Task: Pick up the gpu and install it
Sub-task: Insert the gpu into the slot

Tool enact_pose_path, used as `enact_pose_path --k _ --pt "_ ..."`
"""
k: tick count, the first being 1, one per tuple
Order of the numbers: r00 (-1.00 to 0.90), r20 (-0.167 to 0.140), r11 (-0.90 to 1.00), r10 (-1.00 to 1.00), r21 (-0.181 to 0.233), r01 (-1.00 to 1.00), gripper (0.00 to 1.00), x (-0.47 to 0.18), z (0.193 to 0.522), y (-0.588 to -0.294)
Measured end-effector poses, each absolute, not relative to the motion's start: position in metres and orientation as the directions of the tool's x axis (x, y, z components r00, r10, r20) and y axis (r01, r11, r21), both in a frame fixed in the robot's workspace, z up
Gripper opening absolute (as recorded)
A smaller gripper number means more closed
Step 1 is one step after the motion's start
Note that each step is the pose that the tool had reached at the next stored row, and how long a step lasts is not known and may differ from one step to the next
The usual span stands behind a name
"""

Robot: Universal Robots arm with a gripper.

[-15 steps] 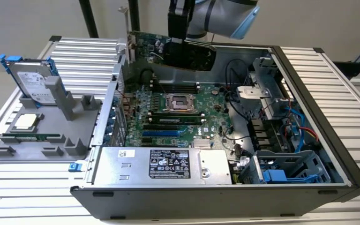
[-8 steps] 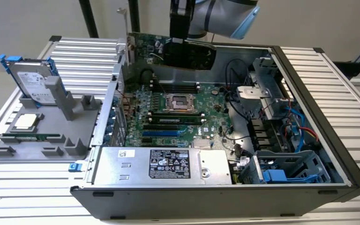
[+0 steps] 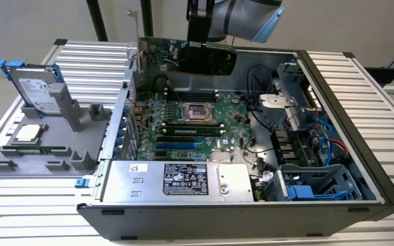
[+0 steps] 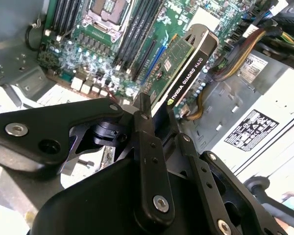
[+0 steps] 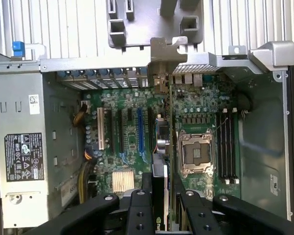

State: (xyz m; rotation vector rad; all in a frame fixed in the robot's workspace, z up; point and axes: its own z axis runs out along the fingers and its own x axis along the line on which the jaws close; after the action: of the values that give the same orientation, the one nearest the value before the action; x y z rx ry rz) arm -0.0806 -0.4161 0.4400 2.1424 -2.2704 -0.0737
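You have the gpu (image 3: 207, 57) clenched edge-on in the gripper (image 4: 154, 117), hanging over the open computer case (image 3: 361, 133) at about twelve o'clock of the motherboard (image 3: 183, 118) in the exterior view. Its long axis runs along the slots, silver bracket (image 5: 161, 58) toward the case's rear wall. Open room lies above the board; the hard drive (image 3: 36, 89) stands at nine o'clock on the slatted table (image 3: 381, 97).
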Motion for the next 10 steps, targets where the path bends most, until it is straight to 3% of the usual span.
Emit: enact_pose_path --k 10 --pt "-0.006 -0.018 0.006 -1.000 0.047 -0.999 0.00 -0.0806 0.4402 -0.4161"
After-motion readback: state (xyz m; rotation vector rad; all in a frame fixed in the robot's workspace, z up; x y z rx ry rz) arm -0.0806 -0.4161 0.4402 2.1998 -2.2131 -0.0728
